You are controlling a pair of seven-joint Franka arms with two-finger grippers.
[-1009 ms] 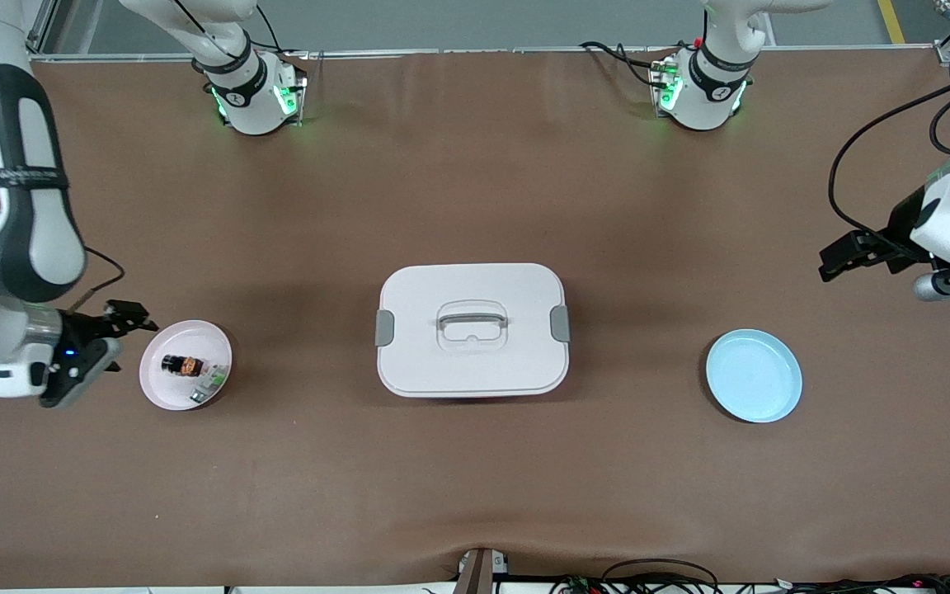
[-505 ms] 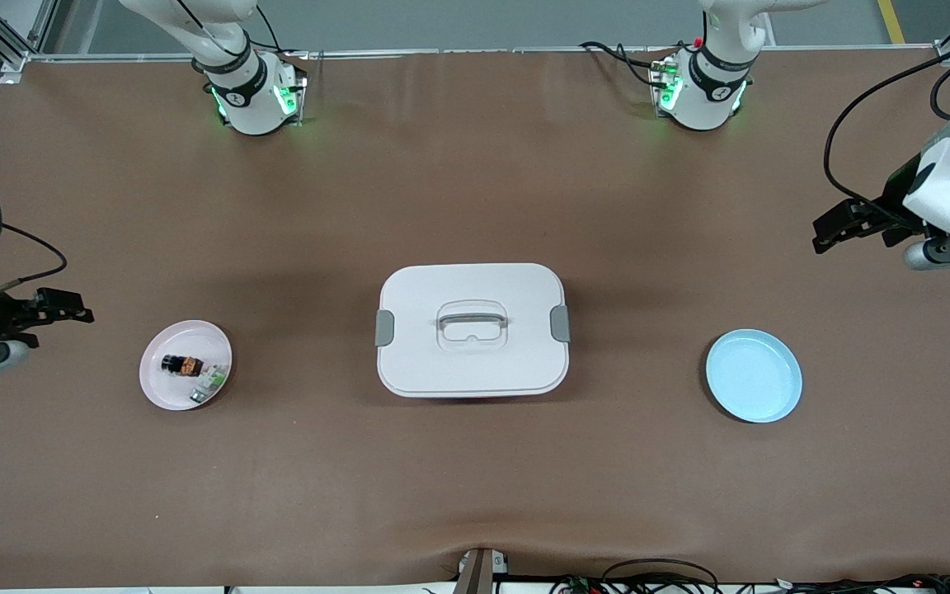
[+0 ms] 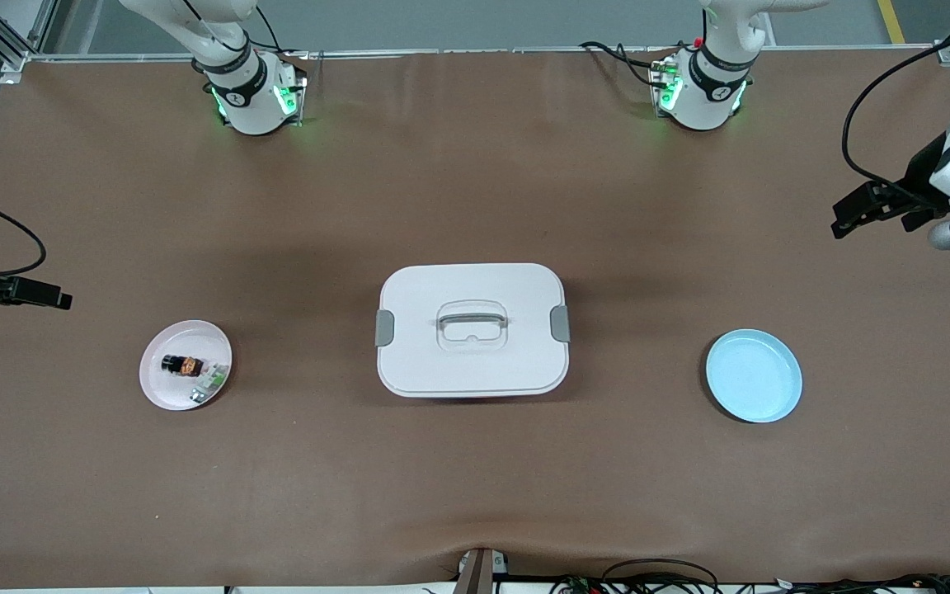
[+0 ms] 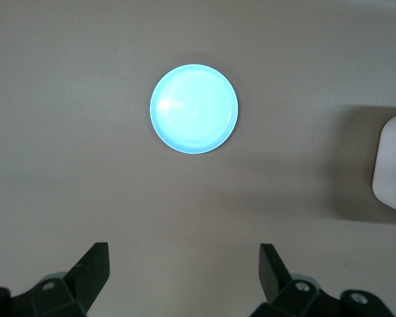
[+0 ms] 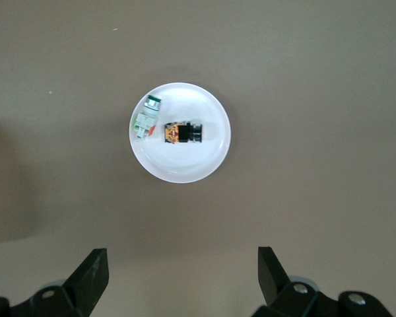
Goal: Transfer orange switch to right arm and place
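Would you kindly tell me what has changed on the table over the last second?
Both arms drew outward: the right gripper moved away from the pink plate toward its table end, and the left gripper rose toward its base side. Both are open and empty. The orange switch, white-and-green part, lidded box and blue plate stayed put.

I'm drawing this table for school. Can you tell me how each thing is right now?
orange switch: lying on the pink plate, untouched
pink plate: holds two small parts
white-and-green part: lying beside the switch
blue plate: empty
white box: lid on
left hand: open, holding nothing
right hand: open, holding nothing
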